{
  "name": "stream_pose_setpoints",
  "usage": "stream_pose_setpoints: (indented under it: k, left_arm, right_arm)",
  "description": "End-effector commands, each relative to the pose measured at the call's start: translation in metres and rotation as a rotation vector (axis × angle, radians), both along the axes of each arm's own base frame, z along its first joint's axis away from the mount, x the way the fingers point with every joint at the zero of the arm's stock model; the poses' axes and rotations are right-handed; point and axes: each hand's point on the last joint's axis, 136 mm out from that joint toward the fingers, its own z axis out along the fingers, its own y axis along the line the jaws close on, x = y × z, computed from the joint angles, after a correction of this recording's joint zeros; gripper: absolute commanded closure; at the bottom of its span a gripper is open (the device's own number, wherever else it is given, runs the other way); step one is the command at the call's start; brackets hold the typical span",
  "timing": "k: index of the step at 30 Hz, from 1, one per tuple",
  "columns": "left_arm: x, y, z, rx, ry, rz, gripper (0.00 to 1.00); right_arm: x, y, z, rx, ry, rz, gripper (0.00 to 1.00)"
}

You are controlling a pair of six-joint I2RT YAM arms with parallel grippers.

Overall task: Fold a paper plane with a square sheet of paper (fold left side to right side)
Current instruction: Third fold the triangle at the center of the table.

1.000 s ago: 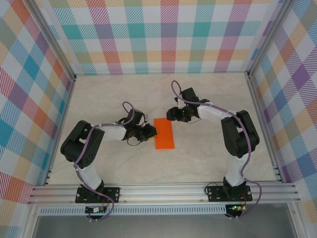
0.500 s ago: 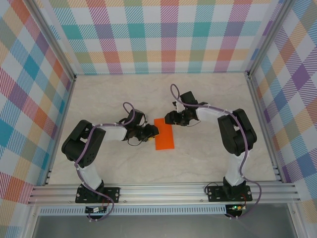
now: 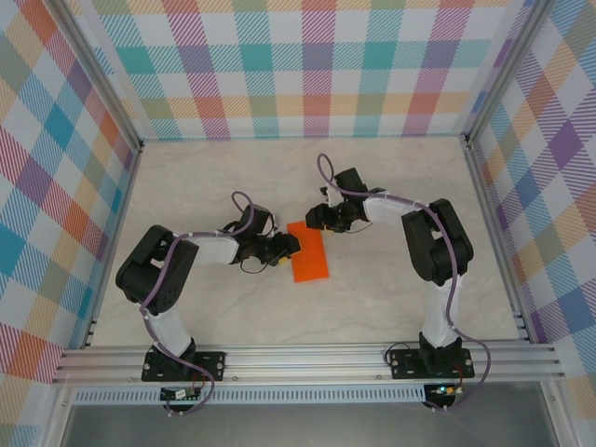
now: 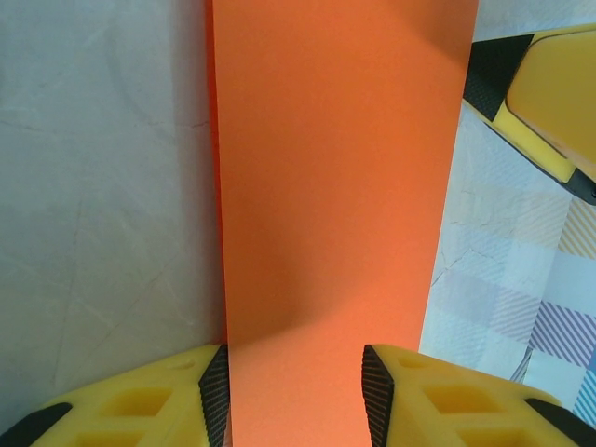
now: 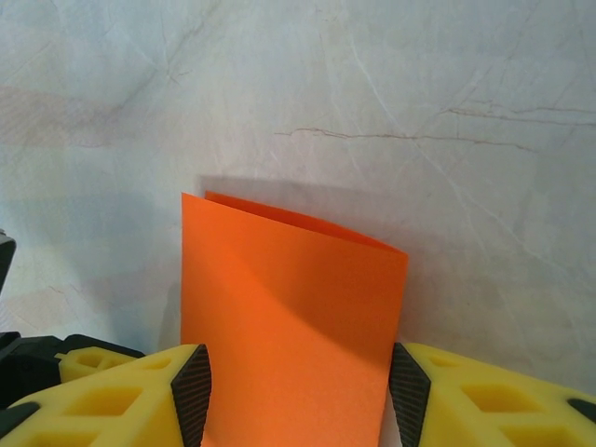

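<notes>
The orange sheet of paper (image 3: 309, 253) lies on the table as a doubled-over rectangle, long side running away from the arms. In the right wrist view the paper (image 5: 293, 307) shows two layers at its far edge, slightly misaligned. My left gripper (image 3: 284, 247) sits at the paper's left long edge, open, with the paper (image 4: 335, 186) spanning the gap between its fingers (image 4: 296, 400). My right gripper (image 3: 314, 219) is at the paper's far short edge, open, its fingers (image 5: 298, 400) straddling the paper's width. The right gripper's yellow finger (image 4: 540, 84) appears in the left wrist view.
The pale marble-patterned table (image 3: 391, 298) is walled by checked panels on three sides (image 3: 298, 74). An aluminium rail (image 3: 307, 358) runs along the near edge, carrying both arm bases. Open tabletop surrounds the paper.
The right gripper has slid left and slightly nearer, onto the paper's far edge, with its elbow swinging in. The left gripper has stayed put, but the paper has turned slightly.
</notes>
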Motion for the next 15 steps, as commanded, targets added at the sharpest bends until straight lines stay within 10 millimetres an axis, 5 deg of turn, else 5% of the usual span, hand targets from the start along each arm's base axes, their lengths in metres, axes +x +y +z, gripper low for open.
stream_pose_setpoints:
  k: [1, 5, 9, 15]
  left_arm:
    - [-0.002, -0.004, 0.0, 0.013, -0.004, -0.013, 0.56]
    - [-0.001, -0.004, 0.001, 0.013, -0.007, -0.013, 0.56]
    - [0.0, -0.006, 0.002, 0.011, -0.01, -0.015, 0.56]
    - [-0.001, -0.006, -0.001, 0.015, -0.005, -0.016, 0.55]
  right_arm:
    - [0.008, -0.004, 0.013, -0.018, -0.05, -0.02, 0.44]
    - [0.012, -0.014, 0.026, -0.084, -0.096, -0.026, 0.43]
    - [0.007, 0.002, 0.032, 0.005, -0.067, 0.021, 0.43]
    - [0.007, 0.015, 0.017, 0.055, -0.008, 0.03, 0.44]
